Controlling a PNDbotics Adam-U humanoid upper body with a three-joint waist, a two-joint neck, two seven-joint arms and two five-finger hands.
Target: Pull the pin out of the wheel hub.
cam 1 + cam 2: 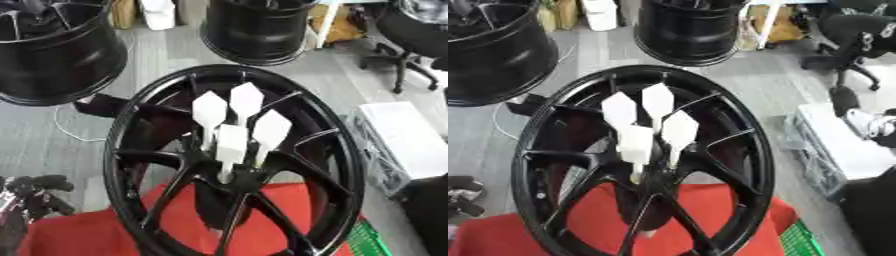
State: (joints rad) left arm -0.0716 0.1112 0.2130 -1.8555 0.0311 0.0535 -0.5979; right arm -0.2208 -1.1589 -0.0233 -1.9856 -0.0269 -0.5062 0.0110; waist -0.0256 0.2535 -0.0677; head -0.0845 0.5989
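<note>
Four white pins [231, 144] stand in the wheel hub [229, 175], up and right of your left hand [35, 192], fingers open, empty. Grasp one paddle; pull along its stem.

Before me lay a worktop covered in red cloth [79, 235], and the large black spoked wheel rim [337, 165] lay face up above it, held on a black post. A green mesh crate [367, 242] showed just beside the cloth's right edge. Beyond the worktop was grey floor [166, 55], which carried two more black wheel rims [61, 55] and a white slatted box [398, 142].
</note>
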